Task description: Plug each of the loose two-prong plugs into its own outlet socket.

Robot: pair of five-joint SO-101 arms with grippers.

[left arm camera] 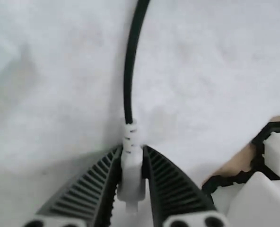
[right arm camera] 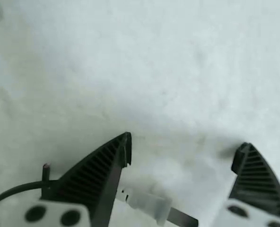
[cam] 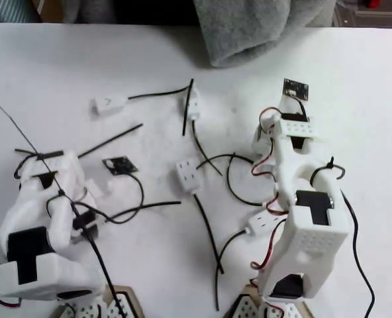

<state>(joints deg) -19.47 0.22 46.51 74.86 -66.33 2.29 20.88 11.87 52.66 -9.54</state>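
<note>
White outlet sockets (cam: 187, 173) lie unmated on your desk (cam: 355, 79), jaws of the left gripper (left arm camera: 131, 150) clamp one plug (left arm camera: 130, 175), jaws of the right gripper (right arm camera: 185, 140) gape over a second plug (right arm camera: 147, 202); treat every insertion as outstanding.

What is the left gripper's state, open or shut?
Shut: the left gripper clamps a white plug on both sides, its black cord leading away.
</note>
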